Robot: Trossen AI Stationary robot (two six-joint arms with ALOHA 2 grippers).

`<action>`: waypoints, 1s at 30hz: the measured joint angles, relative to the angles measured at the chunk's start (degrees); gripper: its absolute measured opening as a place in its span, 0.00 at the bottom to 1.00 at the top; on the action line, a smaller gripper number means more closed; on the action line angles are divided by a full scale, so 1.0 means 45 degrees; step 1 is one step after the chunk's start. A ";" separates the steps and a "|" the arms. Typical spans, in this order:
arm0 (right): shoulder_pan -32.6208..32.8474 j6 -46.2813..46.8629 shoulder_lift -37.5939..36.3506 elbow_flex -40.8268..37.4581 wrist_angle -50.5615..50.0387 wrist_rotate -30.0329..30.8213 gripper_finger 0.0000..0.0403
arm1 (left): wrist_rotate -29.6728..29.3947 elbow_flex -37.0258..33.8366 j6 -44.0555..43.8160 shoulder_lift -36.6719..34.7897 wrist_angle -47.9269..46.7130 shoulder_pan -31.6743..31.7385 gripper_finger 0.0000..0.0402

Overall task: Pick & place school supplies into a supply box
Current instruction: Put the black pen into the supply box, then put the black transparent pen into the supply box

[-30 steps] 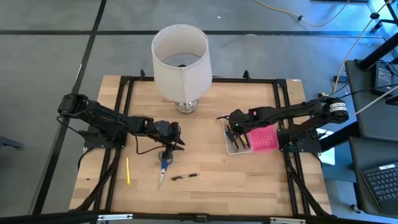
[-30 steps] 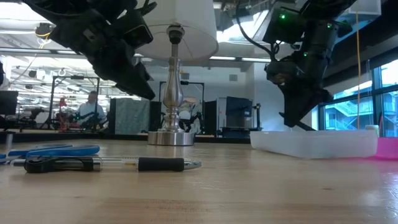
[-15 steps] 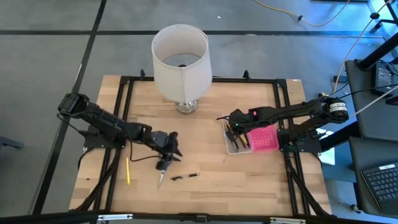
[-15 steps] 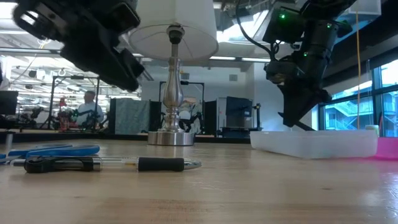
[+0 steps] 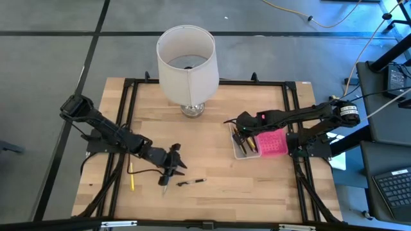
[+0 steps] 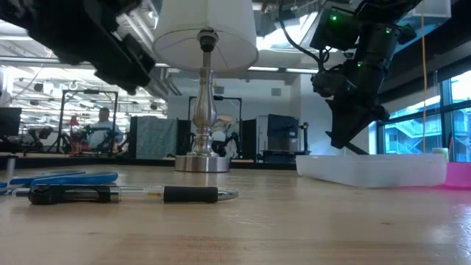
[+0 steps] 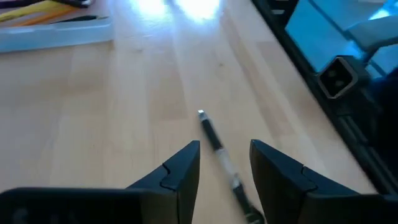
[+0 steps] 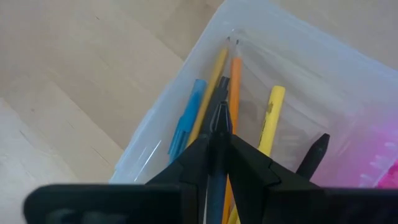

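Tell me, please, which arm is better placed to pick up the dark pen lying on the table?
The left. Its gripper is open over the dark pen, which shows between its fingers. The right gripper is at the supply box, shut on a pen.

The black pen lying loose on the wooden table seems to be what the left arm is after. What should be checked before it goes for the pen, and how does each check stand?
1. Left gripper open: ok, fingers apart.
2. Black and clear pen lined up between the fingers: ok in the left wrist view.
3. Blue-handled scissors clear of the pen: cannot tell; they lie right beside it.
4. Clear plastic supply box open, a pink holder alongside: ok.
5. Room left in the box: ok; pencils and pens lie flat with space beside them.
6. Right gripper out of the box: not ok; it is shut on a dark pen over the box.
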 joint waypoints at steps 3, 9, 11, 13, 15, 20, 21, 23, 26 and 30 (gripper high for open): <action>0.0005 0.0000 0.0000 0.0000 0.0000 0.0000 0.16 | -0.0225 0.0000 0.0014 0.0000 0.0055 -0.0256 0.33; 0.0005 0.0130 0.0000 0.0000 -0.0005 -0.0005 0.16 | -0.0624 0.0000 0.0015 0.0001 0.0068 -0.0373 0.33; 0.0000 0.0321 0.0000 0.0000 -0.0005 -0.0005 0.16 | -0.0629 0.0000 -0.0039 0.0148 0.0123 -0.0373 0.34; 0.0005 0.0348 0.0000 0.0000 -0.0005 -0.0006 0.16 | -0.0660 0.0000 -0.0140 0.0445 0.0093 -0.0373 0.34; 0.0005 0.0426 0.0000 0.0000 -0.0005 -0.0010 0.16 | -0.0658 0.0000 -0.0213 0.0923 0.0260 -0.0373 0.35; 0.0004 0.0674 0.0000 0.0000 0.0009 -0.0019 0.16 | -0.0408 -0.0005 -0.0277 0.2075 0.1552 -0.0408 0.37; 0.0005 0.0695 0.0000 0.0000 0.0005 -0.0025 0.16 | -0.0283 -0.0005 -0.0236 0.2256 0.1817 -0.0454 0.38; 0.0003 0.0722 0.0000 0.0000 0.0005 -0.0049 0.16 | -0.0211 -0.0005 -0.0033 0.2550 0.2205 -0.0650 0.38; 0.0001 0.0758 0.0000 0.0000 0.0000 -0.0055 0.16 | -0.0367 -0.0005 0.0024 0.2703 0.2298 -0.0922 0.39; 0.0005 0.0770 0.0000 0.0000 -0.0010 -0.0058 0.23 | -0.1074 -0.0005 0.0160 0.2903 0.2266 -0.1256 0.39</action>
